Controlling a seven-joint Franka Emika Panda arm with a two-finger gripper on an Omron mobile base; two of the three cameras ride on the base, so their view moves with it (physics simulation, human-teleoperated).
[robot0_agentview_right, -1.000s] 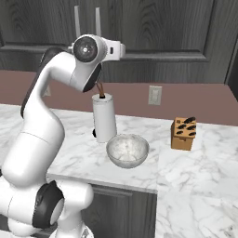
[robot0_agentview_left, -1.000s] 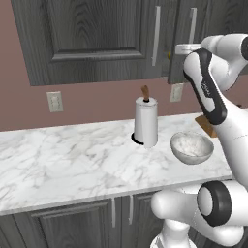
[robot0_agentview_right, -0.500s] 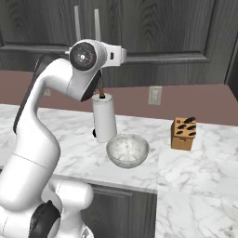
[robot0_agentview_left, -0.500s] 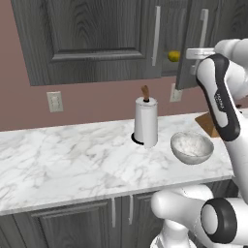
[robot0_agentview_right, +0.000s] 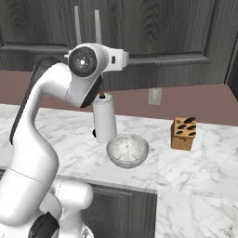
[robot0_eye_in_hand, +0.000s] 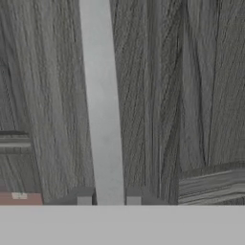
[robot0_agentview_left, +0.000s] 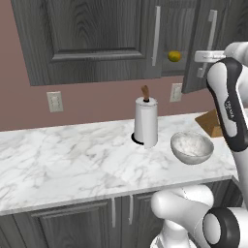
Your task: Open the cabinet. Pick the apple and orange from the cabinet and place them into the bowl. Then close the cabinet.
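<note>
The dark grey wood-grain cabinet (robot0_agentview_left: 97, 38) hangs above the counter, its right door (robot0_agentview_left: 220, 29) swung partly open. My gripper (robot0_eye_in_hand: 109, 198) is shut on that door's long silver bar handle (robot0_eye_in_hand: 103, 105), with one fingertip on each side of the bar. In the left base view the gripper (robot0_agentview_left: 199, 57) is at the handle (robot0_agentview_left: 211, 24). Through the gap, a round yellow fruit (robot0_agentview_left: 174, 56), probably the orange, sits on the shelf. The apple is hidden. The speckled bowl (robot0_agentview_left: 192, 147) (robot0_agentview_right: 127, 149) stands empty on the marble counter below.
A white paper-towel roll (robot0_agentview_left: 146, 122) (robot0_agentview_right: 105, 118) stands upright just left of the bowl. A wooden knife block (robot0_agentview_right: 182, 134) is at the back, to the right of the bowl. A wall outlet (robot0_agentview_left: 54, 101) is on the pink wall. The left cabinet door stays closed.
The right door has swung further open with my gripper on its handle, uncovering the fruit on the shelf. My arm has drawn back to the right.
</note>
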